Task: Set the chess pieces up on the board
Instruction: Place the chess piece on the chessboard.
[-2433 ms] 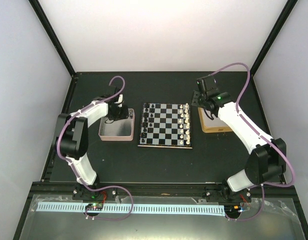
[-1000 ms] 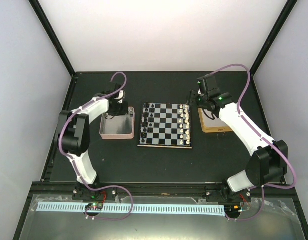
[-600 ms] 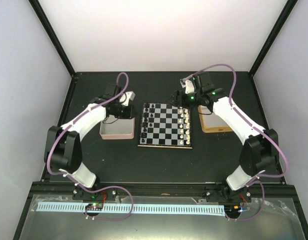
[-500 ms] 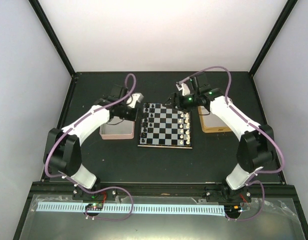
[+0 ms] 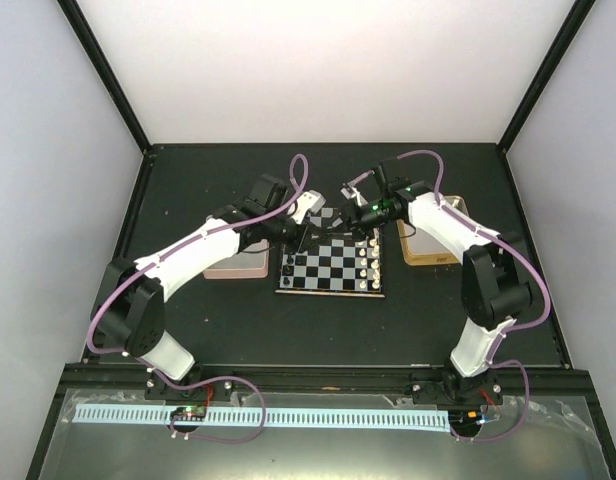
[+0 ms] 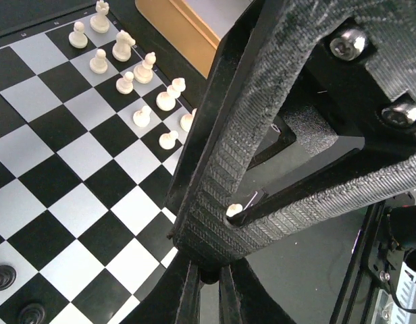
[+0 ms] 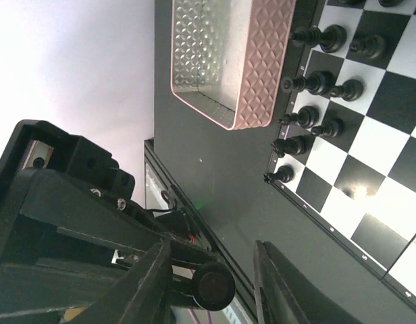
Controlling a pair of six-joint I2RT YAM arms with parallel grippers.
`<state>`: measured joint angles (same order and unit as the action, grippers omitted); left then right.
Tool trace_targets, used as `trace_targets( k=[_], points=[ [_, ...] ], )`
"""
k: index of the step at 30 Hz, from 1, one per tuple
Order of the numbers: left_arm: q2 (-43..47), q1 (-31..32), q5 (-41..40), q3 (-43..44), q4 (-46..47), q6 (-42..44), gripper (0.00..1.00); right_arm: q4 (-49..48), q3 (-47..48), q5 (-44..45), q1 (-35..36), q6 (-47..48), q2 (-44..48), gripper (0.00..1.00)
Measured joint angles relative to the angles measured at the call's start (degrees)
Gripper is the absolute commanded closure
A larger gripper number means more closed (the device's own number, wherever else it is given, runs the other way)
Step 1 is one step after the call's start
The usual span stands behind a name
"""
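The far edge of the board (image 5: 331,265), laid between one pink tin (image 5: 236,267) and one gold tin (image 5: 434,253), is covered by both arms. Eight black chess pieces (image 7: 309,82) are counted along its pink-tin side, with more cut off at the view's top edge, and about ten white pieces (image 6: 142,116) are made out opposite. The left gripper (image 6: 208,283) is pressed closed, though whether anything is pinched cannot be told; the right gripper (image 7: 211,248) is held with its jaws partly apart.

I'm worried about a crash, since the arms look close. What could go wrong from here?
1. The left gripper and right gripper are very near each other over the board's far edge, so they could collide.
2. Either could topple the white pieces or black pieces standing nearby.
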<state>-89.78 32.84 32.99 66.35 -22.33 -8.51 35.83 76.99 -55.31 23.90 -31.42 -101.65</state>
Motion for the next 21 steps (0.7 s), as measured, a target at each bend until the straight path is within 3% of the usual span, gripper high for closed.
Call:
trace_targets(
  k=[3, 11, 13, 18, 21],
  points=[
    [0.0, 0.3, -0.8, 0.0, 0.7, 0.0, 0.98, -0.5, -0.1, -1.6, -0.3, -0.2, 0.0, 0.79],
    [0.1, 0.6, -2.8, 0.0, 2.7, -0.7, 0.94, -3.9, -1.0, -3.7, -1.4, -3.2, 0.0, 0.93],
    [0.2, 0.6, -3.3, 0.0, 3.3, -1.3, 0.86, -6.0, -1.5, -3.9, -1.7, -5.2, 0.1, 0.94],
    [0.2, 0.6, -4.9, 0.2, 5.3, -4.3, 0.46, -16.3, -5.4, -6.5, -1.8, -16.4, 1.4, 0.94],
    [0.7, 0.6, -5.6, 0.3, 7.3, -7.4, 0.39, -27.2, -9.3, -7.1, -1.9, -27.3, 3.7, 0.94]
  ],
)
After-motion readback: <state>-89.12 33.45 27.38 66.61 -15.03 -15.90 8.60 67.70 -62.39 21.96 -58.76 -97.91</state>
